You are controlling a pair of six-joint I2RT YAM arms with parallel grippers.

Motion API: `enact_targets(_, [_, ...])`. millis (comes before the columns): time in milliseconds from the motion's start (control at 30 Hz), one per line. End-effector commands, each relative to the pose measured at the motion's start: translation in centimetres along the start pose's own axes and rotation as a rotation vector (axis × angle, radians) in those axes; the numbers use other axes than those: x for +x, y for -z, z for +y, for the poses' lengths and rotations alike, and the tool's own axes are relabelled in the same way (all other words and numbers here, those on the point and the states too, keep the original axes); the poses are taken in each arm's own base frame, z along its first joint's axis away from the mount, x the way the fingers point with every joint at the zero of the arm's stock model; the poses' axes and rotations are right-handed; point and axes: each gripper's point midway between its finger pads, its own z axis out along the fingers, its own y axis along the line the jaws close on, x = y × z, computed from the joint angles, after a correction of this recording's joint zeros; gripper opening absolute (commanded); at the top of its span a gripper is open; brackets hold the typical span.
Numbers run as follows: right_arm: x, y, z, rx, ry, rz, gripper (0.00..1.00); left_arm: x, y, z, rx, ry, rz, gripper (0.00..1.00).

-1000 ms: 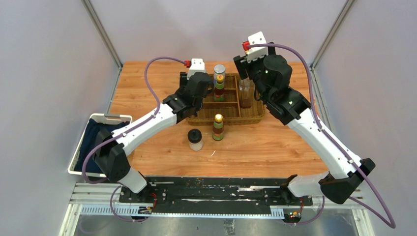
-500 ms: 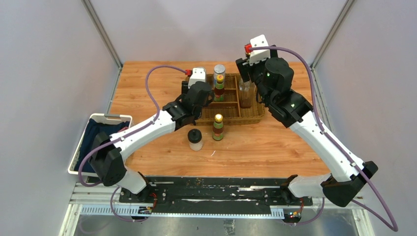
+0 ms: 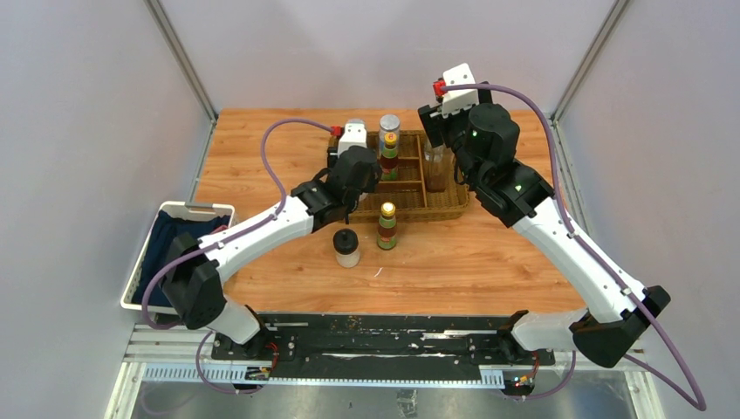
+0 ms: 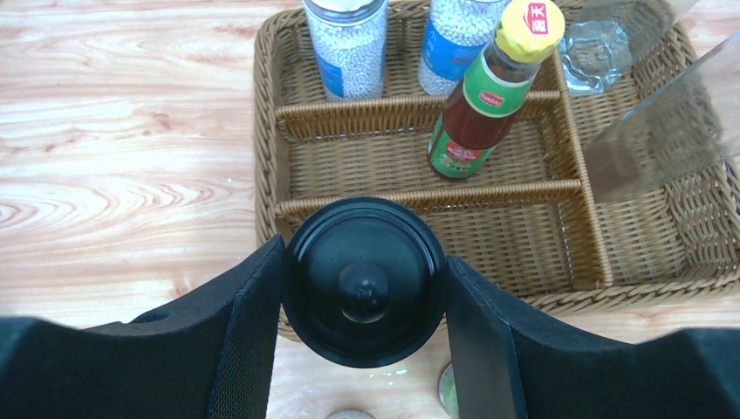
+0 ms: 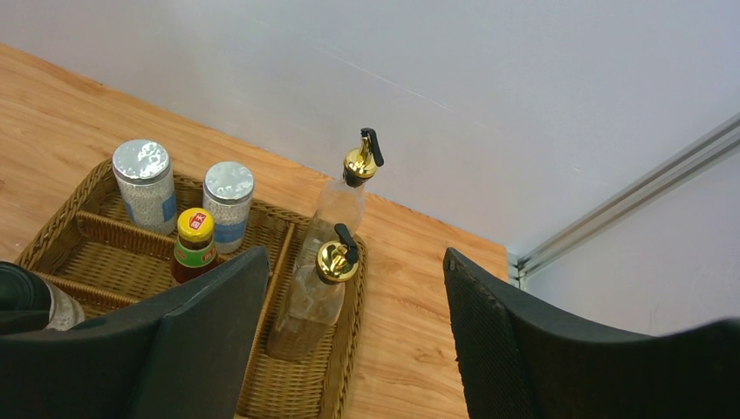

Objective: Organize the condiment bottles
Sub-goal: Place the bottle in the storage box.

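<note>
Eight condiment bottles: five in the wicker tray [image 3: 454, 208], one gripped, two loose. The tray sits centred close to the tabletop's far edge. The left fingers [image 4: 262, 297] are clamped on a black-lidded jar [image 4: 365, 279], one finger on each side of the lid. The held jar is over the tray's near-left compartment and overlaps the near rim. Can't tell whether its base is resting on anything or hanging. The right fingers [image 5: 231, 305] are spread apart with nothing between them, above the tray's right side and not touching any bottle. The tray has three rows on the left and one long compartment on the right. The far-left row has both shakers [image 4: 346, 44], silver lids, side by side. The middle row has the tray sauce bottle [image 4: 484, 92], yellow cap, a little right of the row's middle. The long right compartment has the rear cruet [image 5: 340, 196] and the near cruet [image 5: 310, 301], one behind the other, close together, gold spouts up. The loose jar [image 3: 346, 248] and the loose sauce bottle [image 3: 387, 226] stand upright around the tabletop's centre. Both are on the near side of the tray, beside each other but apart. A white bin [image 3: 196, 207] with dark cloth in it sits just off the tabletop's left edge, toward the near corner.
</note>
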Motion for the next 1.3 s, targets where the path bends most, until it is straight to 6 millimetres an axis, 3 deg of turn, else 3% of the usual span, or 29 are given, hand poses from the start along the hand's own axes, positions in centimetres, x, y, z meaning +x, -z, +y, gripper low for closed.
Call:
enact_targets(0, [-0.3, 0.4, -1.2, 0.034, -0.01, -0.013, 0.77, -0.8, -0.8, -1.5, 0.019, 0.046, -0.032, 0.0])
enact_targets(667, [1.1, -0.7, -0.7, 0.023, -0.025, -0.003, 0.77, 2.5, -5.0, -1.1, 0.016, 0.043, 0.061, 0.0])
enact_targets(1267, [2.3, -1.3, -0.3, 0.012, -0.032, 0.007, 0.77, 5.2, -7.0, -0.9, 0.012, 0.041, 0.111, 0.0])
